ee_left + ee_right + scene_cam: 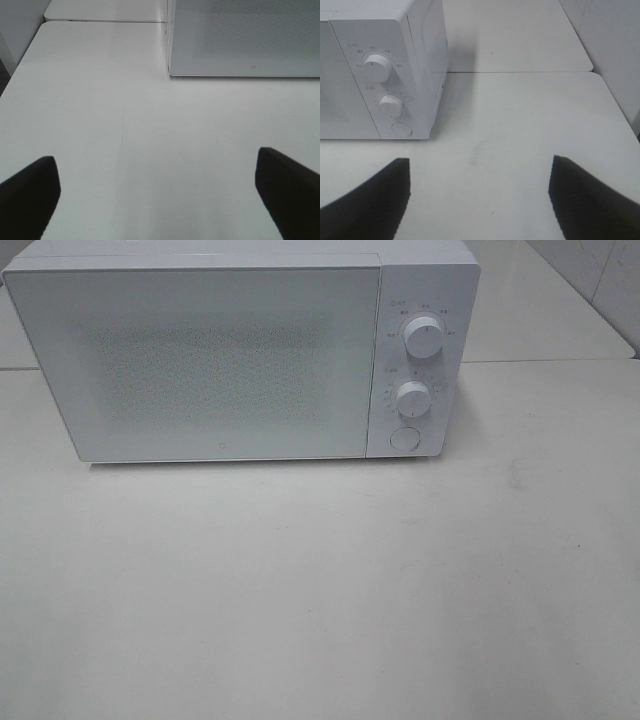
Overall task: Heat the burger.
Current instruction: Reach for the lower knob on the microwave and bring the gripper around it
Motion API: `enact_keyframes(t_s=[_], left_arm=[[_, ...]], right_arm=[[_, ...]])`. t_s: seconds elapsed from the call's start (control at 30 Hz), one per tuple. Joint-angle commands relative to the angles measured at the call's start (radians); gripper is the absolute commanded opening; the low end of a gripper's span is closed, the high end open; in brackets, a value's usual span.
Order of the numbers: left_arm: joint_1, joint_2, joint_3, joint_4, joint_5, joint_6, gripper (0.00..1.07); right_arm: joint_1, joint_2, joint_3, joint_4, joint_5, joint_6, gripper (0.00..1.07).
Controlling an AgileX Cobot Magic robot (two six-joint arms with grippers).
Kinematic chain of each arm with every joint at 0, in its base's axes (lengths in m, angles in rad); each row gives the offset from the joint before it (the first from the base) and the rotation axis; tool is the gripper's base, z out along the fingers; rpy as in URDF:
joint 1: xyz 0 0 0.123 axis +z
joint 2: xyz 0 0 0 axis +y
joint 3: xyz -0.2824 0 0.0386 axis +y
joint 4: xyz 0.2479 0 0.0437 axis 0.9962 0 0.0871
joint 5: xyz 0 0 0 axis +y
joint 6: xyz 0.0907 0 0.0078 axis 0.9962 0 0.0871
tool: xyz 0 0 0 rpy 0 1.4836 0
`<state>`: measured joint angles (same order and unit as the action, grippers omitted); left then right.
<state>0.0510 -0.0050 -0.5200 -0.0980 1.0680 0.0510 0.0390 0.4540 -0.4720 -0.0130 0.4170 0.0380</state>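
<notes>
The burger is out of view in every frame. A white microwave [230, 350] stands at the back of the white table with its door shut; its frosted door [245, 37] shows in the left wrist view and its control side [385, 75] in the right wrist view. My left gripper [157, 195] is open over bare table in front of the door's left corner, with nothing between its black fingers [30, 192]. My right gripper [480, 195] is open too, empty, hovering over the table in front of and to the right of the knobs. Neither arm appears in the exterior high view.
On the microwave's right panel sit two round knobs [423, 337] [412, 397] and a round button [404, 438]. A seam [540, 362] joins a second table behind. A wall [615, 45] rises past the table's right edge. The table's left edge [22, 65] drops off beside the left gripper.
</notes>
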Motion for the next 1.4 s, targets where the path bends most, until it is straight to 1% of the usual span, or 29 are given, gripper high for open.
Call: enact_keyframes(t_s=[0.03, 0.13, 0.17, 0.3, 0.33, 0.4, 0.43, 0.6, 0.63, 0.67, 0.73, 0.77, 0.8, 0.83, 0.87, 0.9, 0.97, 1.03, 1.07, 1.1, 1.13, 1.17, 1.2, 1.23, 1.27, 1.3, 1.33, 1.37, 1.4], left_arm=[[0.002, -0.026, 0.004, -0.001, 0.001, -0.008, 1.00], [0.002, -0.026, 0.004, -0.001, 0.001, -0.008, 1.00], [0.002, -0.026, 0.004, -0.001, 0.001, -0.008, 1.00], [0.002, -0.026, 0.004, -0.001, 0.001, -0.008, 1.00], [0.002, -0.026, 0.004, -0.001, 0.001, -0.008, 1.00], [0.002, -0.026, 0.004, -0.001, 0.001, -0.008, 1.00], [0.002, -0.026, 0.004, -0.001, 0.001, -0.008, 1.00], [0.002, -0.026, 0.004, -0.001, 0.001, -0.008, 1.00], [0.002, -0.026, 0.004, -0.001, 0.001, -0.008, 1.00], [0.002, -0.026, 0.004, -0.001, 0.001, -0.008, 1.00], [0.002, -0.026, 0.004, -0.001, 0.001, -0.008, 1.00], [0.002, -0.026, 0.004, -0.001, 0.001, -0.008, 1.00], [0.002, -0.026, 0.004, -0.001, 0.001, -0.008, 1.00], [0.002, -0.026, 0.004, -0.001, 0.001, -0.008, 1.00], [0.002, -0.026, 0.004, -0.001, 0.001, -0.008, 1.00], [0.002, -0.026, 0.004, -0.001, 0.001, -0.008, 1.00], [0.002, -0.026, 0.004, -0.001, 0.001, -0.008, 1.00], [0.002, -0.026, 0.004, -0.001, 0.001, -0.008, 1.00], [0.002, -0.026, 0.004, -0.001, 0.001, -0.008, 1.00], [0.002, -0.026, 0.004, -0.001, 0.001, -0.008, 1.00], [0.002, -0.026, 0.004, -0.001, 0.001, -0.008, 1.00], [0.002, -0.026, 0.004, -0.001, 0.001, -0.008, 1.00], [0.002, -0.026, 0.004, -0.001, 0.001, -0.008, 1.00], [0.002, -0.026, 0.004, -0.001, 0.001, -0.008, 1.00], [0.002, -0.026, 0.004, -0.001, 0.001, -0.008, 1.00], [0.002, -0.026, 0.004, -0.001, 0.001, -0.008, 1.00], [0.002, -0.026, 0.004, -0.001, 0.001, -0.007, 1.00], [0.002, -0.026, 0.004, -0.001, 0.001, -0.007, 1.00], [0.002, -0.026, 0.004, -0.001, 0.001, -0.007, 1.00]], right_arm=[[-0.002, 0.052, 0.003, 0.001, -0.072, 0.005, 0.75], [-0.002, 0.120, 0.003, 0.001, -0.139, 0.005, 0.75], [-0.002, 0.169, 0.003, 0.001, -0.185, 0.005, 0.75], [-0.002, 0.238, 0.003, 0.001, -0.273, 0.005, 0.75], [-0.002, 0.281, 0.003, 0.001, -0.339, 0.005, 0.75], [-0.002, 0.304, 0.003, 0.002, -0.366, 0.006, 0.75], [-0.002, 0.348, 0.003, 0.002, -0.429, 0.010, 0.75], [-0.002, 0.425, 0.005, -0.001, -0.542, 0.012, 0.75], [-0.002, 0.460, 0.023, 0.000, -0.621, 0.012, 0.75], [-0.002, 0.460, 0.023, 0.000, -0.621, 0.012, 0.75], [-0.001, 0.516, 0.084, 0.000, -0.775, 0.011, 0.75], [-0.001, 0.516, 0.084, 0.000, -0.775, 0.011, 0.75], [-0.001, 0.549, 0.122, 0.001, -0.884, 0.010, 0.75], [-0.001, 0.568, 0.143, 0.003, -0.940, 0.008, 0.75], [-0.001, 0.568, 0.143, 0.003, -0.940, 0.008, 0.75], [-0.001, 0.602, 0.177, 0.013, -1.026, 0.000, 0.75], [0.005, 0.620, 0.194, 0.026, -1.069, -0.012, 0.75], [0.083, 0.699, 0.246, 0.168, -1.209, -0.147, 0.75], [0.083, 0.699, 0.246, 0.168, -1.209, -0.147, 0.75], [0.108, 0.719, 0.253, 0.204, -1.239, -0.177, 0.75], [0.173, 0.774, 0.267, 0.284, -1.318, -0.233, 0.75], [0.173, 0.774, 0.267, 0.284, -1.318, -0.233, 0.75], [0.199, 0.802, 0.270, 0.313, -1.353, -0.249, 0.75], [0.257, 0.861, 0.270, 0.374, -1.429, -0.279, 0.75], [0.257, 0.861, 0.270, 0.374, -1.429, -0.279, 0.75], [0.285, 0.884, 0.270, 0.396, -1.469, -0.283, 0.75], [0.332, 0.934, 0.270, 0.453, -1.541, -0.284, 0.75], [0.332, 0.934, 0.270, 0.453, -1.541, -0.284, 0.75], [0.359, 0.959, 0.270, 0.481, -1.578, -0.284, 0.75]])
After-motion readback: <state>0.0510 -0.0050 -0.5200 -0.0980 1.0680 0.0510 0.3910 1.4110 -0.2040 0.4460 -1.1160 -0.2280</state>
